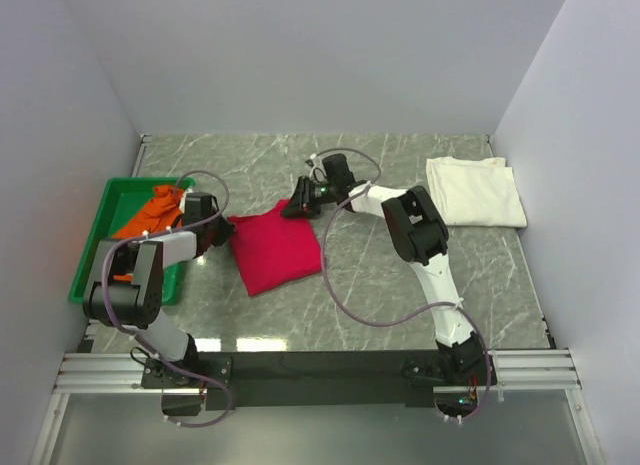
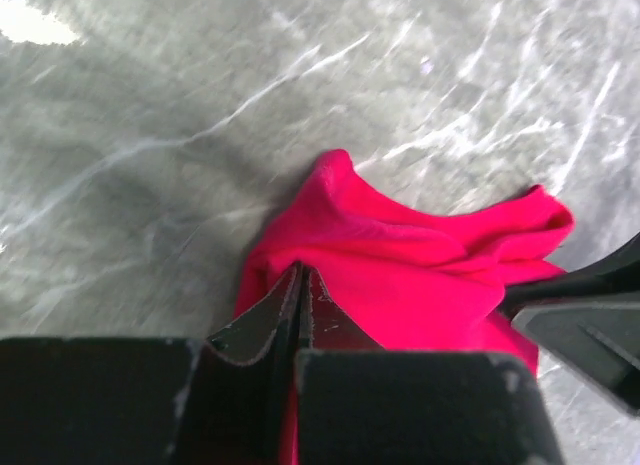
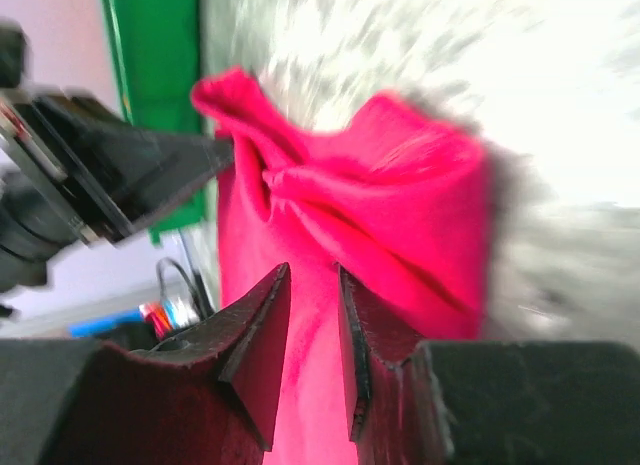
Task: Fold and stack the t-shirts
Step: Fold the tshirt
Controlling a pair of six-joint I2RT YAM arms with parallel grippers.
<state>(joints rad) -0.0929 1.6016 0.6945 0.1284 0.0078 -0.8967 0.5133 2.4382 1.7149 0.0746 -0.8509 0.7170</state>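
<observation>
The crimson t-shirt (image 1: 275, 250) lies folded in the middle of the table. My left gripper (image 1: 226, 228) is at its left corner and is shut on the cloth edge (image 2: 400, 275); its jaws (image 2: 300, 269) are pressed together. My right gripper (image 1: 297, 207) is at the shirt's far right corner. Its jaws (image 3: 312, 271) stand a narrow gap apart with the crimson cloth (image 3: 380, 215) filling that gap. The cream-white t-shirt (image 1: 475, 191) lies folded at the far right. The orange t-shirt (image 1: 152, 212) lies crumpled in the bin.
A green plastic bin (image 1: 98, 247) stands at the left edge, close behind my left arm, and shows in the right wrist view (image 3: 150, 65). White walls close in the table on three sides. The arm bases sit on a rail at the near edge.
</observation>
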